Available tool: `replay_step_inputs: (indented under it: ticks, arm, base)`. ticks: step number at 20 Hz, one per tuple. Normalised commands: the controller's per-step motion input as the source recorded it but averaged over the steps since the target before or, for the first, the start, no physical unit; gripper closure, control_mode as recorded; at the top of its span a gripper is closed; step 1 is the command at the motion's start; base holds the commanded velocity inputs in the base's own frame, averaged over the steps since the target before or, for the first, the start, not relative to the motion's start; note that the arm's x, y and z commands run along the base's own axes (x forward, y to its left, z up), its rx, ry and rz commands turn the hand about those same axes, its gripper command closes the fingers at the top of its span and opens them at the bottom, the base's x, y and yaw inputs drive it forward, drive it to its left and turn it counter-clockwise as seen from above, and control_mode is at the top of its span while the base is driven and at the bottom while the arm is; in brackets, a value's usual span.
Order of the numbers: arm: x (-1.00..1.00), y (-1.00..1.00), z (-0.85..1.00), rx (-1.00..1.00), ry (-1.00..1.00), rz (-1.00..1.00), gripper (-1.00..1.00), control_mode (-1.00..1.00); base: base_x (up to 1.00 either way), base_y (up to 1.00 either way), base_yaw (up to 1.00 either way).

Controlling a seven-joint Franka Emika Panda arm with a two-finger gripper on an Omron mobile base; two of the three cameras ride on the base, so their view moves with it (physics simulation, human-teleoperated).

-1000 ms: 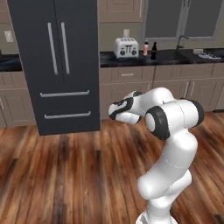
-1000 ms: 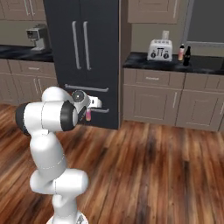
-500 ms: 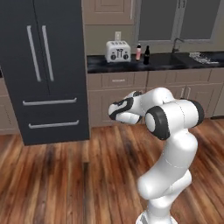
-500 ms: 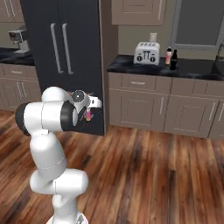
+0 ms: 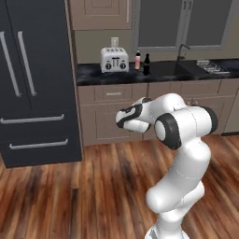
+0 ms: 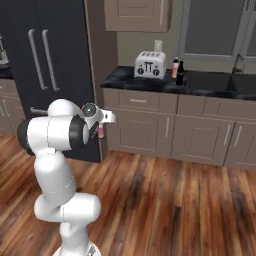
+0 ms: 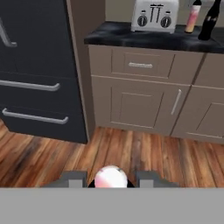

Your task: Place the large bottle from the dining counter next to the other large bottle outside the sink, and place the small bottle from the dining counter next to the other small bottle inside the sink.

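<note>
The small bottle (image 7: 111, 177) is mostly hidden between the hand's (image 7: 110, 178) fingertips.

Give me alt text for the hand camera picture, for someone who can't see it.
The pincer holds a small pink-and-white bottle at the bottom edge, pointing at beige kitchen cabinets over a wood floor. On the black counter above stand a white toaster, a pink bottle and a black bottle; a dark fridge stands at left.
</note>
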Motion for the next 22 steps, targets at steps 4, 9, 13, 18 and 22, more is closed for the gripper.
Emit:
replay_step_inputs:
  ticks: [4, 9, 13, 18, 22]
  arm:
    - [0.0, 0.0, 0.0, 0.0, 0.0, 0.0, 1.0, 1.0]
    - [0.0, 0.0, 0.0, 0.0, 0.0, 0.0, 1.0, 1.0]
    - [0.0, 0.0, 0.0, 0.0, 0.0, 0.0, 1.0, 1.0]
    - [0.0, 0.0, 0.0, 0.0, 0.0, 0.0, 1.0, 1.0]
    - [0.0, 0.0, 0.0, 0.0, 0.0, 0.0, 1.0, 1.0]
  base:
    - [0.63, -0.64, 0.0]
    - [0.68, -0.61, 0.0]
    - [0.69, -0.61, 0.0]
    - [0.65, -0.64, 0.0]
    - [0.57, -0.63, 0.0]
